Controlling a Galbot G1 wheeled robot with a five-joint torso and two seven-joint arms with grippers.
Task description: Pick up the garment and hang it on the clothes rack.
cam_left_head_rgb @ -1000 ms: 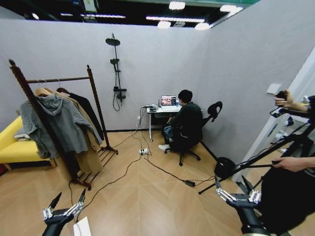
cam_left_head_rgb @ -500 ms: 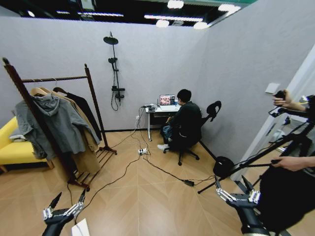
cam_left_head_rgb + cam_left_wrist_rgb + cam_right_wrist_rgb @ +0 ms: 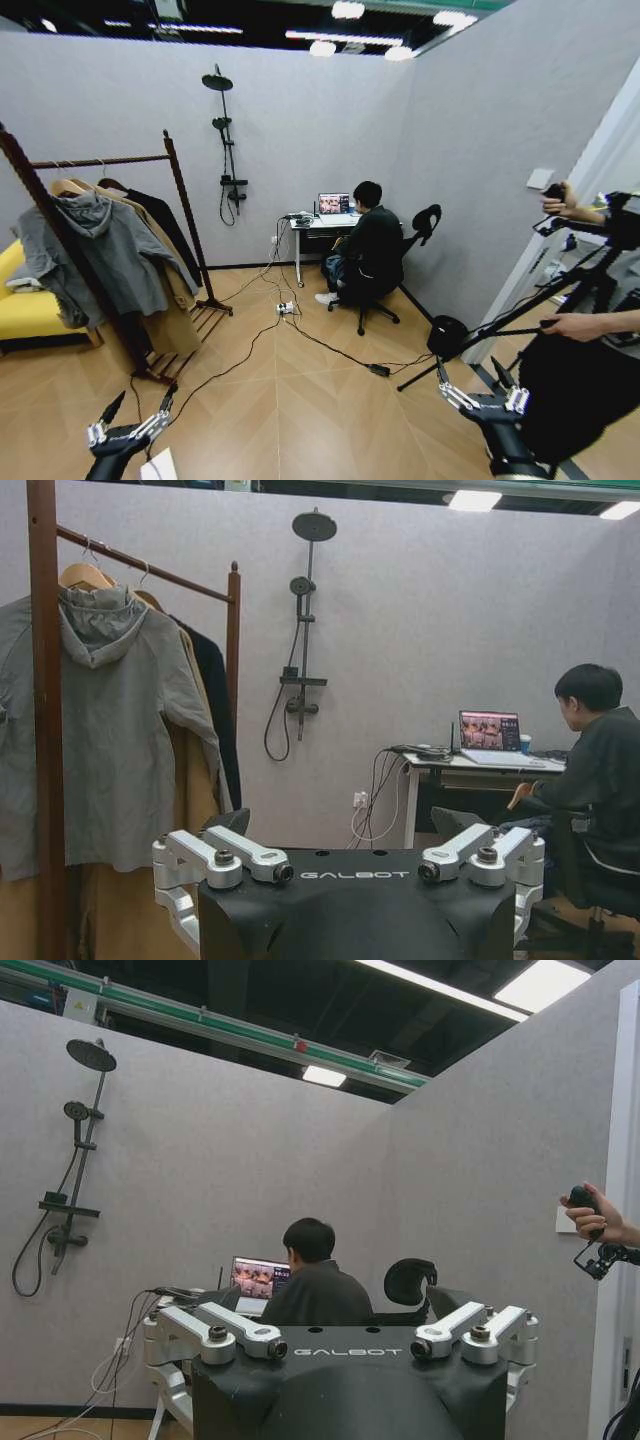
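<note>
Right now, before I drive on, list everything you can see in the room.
clothes rack: one, dark reddish-brown, left by the wall
garment: one, black, hanging at the rack's far end
tan coat: one, hanging mid-rack
hooded sweatshirt: one, grey, nearest on rack
sofa: one, yellow, far left
shower fixture: one, black, back wall
desk: one, white, with laptop
seated person: one, at the desk
tripod: one, black, right
cables: several, black, on floor
left tool: open, low left
right tool: open, low right

The clothes rack [image 3: 178, 205] is dark, polished wood; the garment [image 3: 170, 228] soft matt black cloth; the sweatshirt [image 3: 100, 255] matt grey fabric; the floor [image 3: 300, 410] smooth wood planking; the walls [image 3: 300, 130] matt, faintly textured.
</note>
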